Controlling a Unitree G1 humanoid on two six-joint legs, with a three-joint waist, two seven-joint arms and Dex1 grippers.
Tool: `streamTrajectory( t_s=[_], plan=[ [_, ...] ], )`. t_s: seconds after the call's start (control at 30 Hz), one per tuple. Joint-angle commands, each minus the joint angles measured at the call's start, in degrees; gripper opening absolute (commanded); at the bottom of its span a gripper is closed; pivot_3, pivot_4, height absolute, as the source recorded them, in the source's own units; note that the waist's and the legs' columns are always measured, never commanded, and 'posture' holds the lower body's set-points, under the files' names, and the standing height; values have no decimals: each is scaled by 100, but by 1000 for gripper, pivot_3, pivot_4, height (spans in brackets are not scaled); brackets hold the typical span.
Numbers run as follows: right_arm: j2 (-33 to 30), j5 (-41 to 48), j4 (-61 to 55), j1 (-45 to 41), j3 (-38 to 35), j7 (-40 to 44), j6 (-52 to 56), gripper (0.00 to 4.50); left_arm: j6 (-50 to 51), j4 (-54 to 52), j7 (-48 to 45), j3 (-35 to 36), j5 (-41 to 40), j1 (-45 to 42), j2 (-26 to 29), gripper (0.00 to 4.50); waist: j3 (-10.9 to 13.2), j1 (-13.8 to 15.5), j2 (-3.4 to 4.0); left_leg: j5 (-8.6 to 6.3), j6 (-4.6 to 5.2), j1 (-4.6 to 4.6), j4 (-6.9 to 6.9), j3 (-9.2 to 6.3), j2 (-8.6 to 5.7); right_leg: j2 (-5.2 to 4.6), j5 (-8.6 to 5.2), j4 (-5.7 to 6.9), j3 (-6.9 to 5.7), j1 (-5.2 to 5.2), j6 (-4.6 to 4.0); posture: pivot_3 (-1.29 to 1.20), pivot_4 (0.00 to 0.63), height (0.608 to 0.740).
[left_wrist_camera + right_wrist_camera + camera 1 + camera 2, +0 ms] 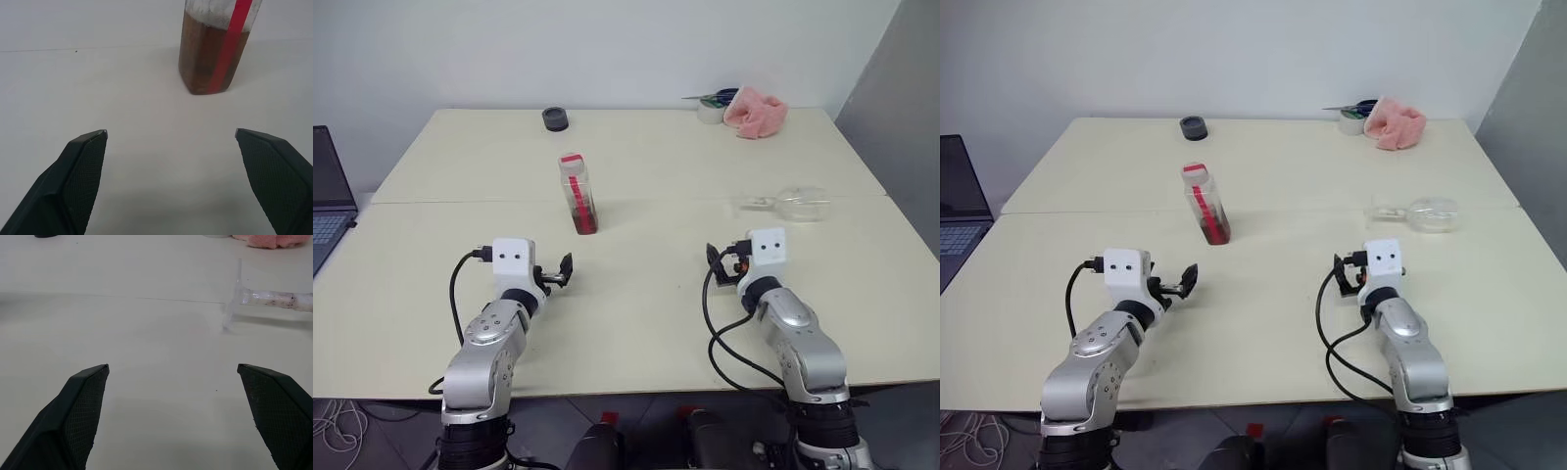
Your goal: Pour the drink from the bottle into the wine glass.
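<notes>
Above the table (636, 294) both jaws gape empty; left wrist view reveals the drink (203, 58) inside the bottle (578, 194).

A: How many things sit on the table (636, 323)?

B: One bottle (578, 193), standing upright near the table's middle. One wine glass (790, 204), lying on its side to the right of the bottle.

A: And behind the bottle?

B: One small dark round object (555, 118), one pink cloth (756, 113) and one roll of tape (710, 111) (touching the cloth). One laptop (328, 199) sits far left of the bottle.
</notes>
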Motion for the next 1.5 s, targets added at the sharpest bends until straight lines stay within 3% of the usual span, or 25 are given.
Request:
streamTrajectory(
  t_s=[0.03, 0.87, 1.0, 1.27, 1.5],
  plan=[
    [-7, 4, -303, -78, -69, -13, -129, 4500, -127, -321, -61, 79, -80, 1, 11, 4475, 0, 0, 0, 0, 0, 0, 0, 0, 0, 0, 0, 0, 0, 0, 0, 0, 150, 740],
    [-150, -11, -239, -105, -43, 148, -135, 4500, -213, -120, -73, -127, 35, -100, -34, 4475, 0, 0, 0, 0, 0, 0, 0, 0, 0, 0, 0, 0, 0, 0, 0, 0, 150, 740],
    [-528, 348, -101, -376, -191, 801, -266, 4500, -208, -92, -84, -173, 52, -154, -52, 4475, 0, -1, 0, 0, 0, 0, 1, 2, -1, 0, 0, 0, -2, 1, 0, 0, 150, 740],
    [-1311, 2344, 138, -1840, -667, 3025, 226, 4500, -186, -13, -120, -165, 50, -489, 16, 4475, 1, -9, 0, -1, 2, 1, 3, 4, -1, 3, 0, -1, -6, 4, 0, 0, 150, 740],
    [-1465, 3284, 183, -2589, -552, 3564, 923, 4500, -81, -27, -71, -224, 100, -689, 28, 4475, 1, -5, 0, -1, 3, -1, 3, 0, 0, -2, 1, -2, -4, 3, -1, 0, 150, 740]
  ],
)
